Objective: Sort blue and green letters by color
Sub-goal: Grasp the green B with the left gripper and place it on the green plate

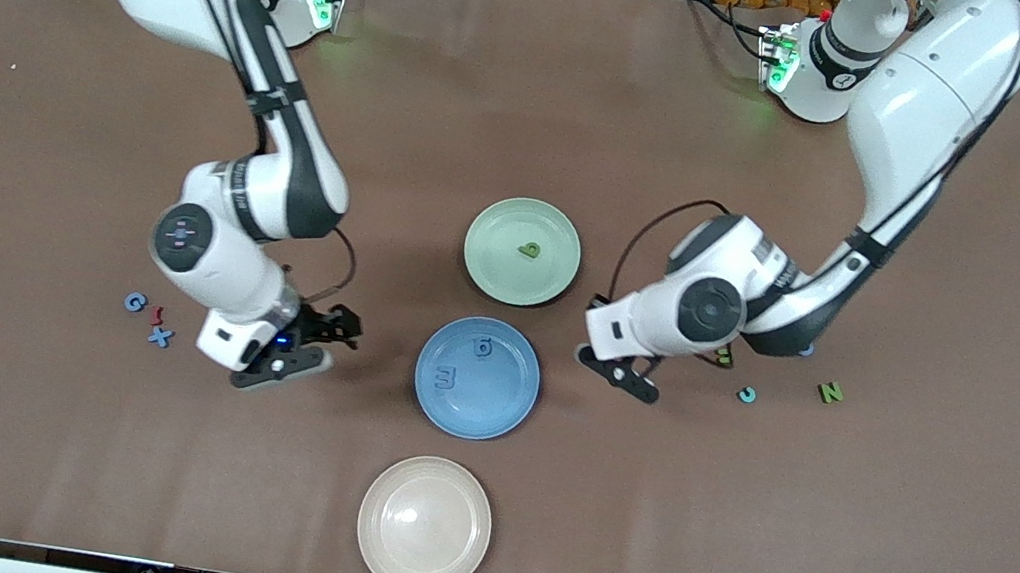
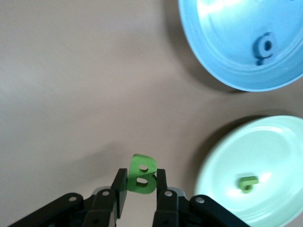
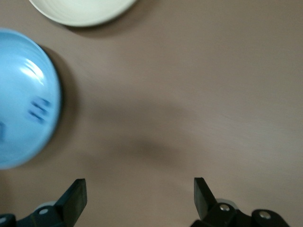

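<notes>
The left gripper point(image 2: 137, 196) is clamped on a green B point(image 2: 141, 175), pinched upright between its fingers, and hangs over bare table toward the left arm's end, just beside the green plate point(image 1: 484, 268) and blue plate point(image 1: 501, 412). The green plate already carries one green letter point(image 1: 529, 250); the blue plate carries two blue letters point(image 1: 447, 378). The right gripper point(image 3: 139, 196) hangs over bare table beside the blue plate, toward the right arm's end, jaws spread wide and empty. The step in hand looks like carrying the B to the green plate; the next move calls for shifting over that plate's middle before letting go. More remains: a blue G point(image 1: 135, 301) and blue X point(image 1: 160, 336) lie near the right arm, and a green N point(image 1: 830, 392) near the left arm. A cream plate point(image 1: 377, 535), nearest the camera, holds nothing.
</notes>
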Controlling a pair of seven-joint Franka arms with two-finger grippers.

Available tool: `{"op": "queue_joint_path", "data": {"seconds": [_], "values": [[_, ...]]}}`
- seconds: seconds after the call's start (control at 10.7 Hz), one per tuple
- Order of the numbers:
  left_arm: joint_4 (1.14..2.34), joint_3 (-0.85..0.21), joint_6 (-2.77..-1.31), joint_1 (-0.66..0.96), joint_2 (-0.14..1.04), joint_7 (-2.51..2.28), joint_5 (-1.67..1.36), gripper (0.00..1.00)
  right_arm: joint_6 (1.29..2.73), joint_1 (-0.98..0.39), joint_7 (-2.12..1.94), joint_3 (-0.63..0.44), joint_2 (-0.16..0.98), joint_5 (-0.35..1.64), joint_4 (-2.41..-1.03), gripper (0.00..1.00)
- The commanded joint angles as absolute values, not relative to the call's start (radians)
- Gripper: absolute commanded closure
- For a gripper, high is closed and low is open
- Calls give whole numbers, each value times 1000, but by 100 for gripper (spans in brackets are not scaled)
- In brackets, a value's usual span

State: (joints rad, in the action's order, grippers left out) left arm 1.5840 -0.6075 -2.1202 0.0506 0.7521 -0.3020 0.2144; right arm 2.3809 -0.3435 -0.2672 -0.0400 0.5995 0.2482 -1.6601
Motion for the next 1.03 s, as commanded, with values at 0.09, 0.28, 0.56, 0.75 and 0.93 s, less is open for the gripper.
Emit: {"op": "queue_joint_path", "data": {"seconds": [0.09,0.28,0.56,0.75,0.93], "values": [[1641,-617,-2123,228,718,-835,225,100,2274,-186,-614,-48,491,233,-1753,0],[1631,-608,-2137,316,738,-987,236,100,2238,-103,-791,-51,483,222,-1753,0],[1631,-582,-2138,357,752,-1049,249,92,2212,9,-937,-55,485,77,-1753,0],[1628,-575,-2138,362,756,-1048,250,40,2189,63,-998,-55,486,16,-1759,0],[1628,-574,-2138,356,750,-1043,287,0,2206,84,-1032,-58,489,14,-1805,0]]}}
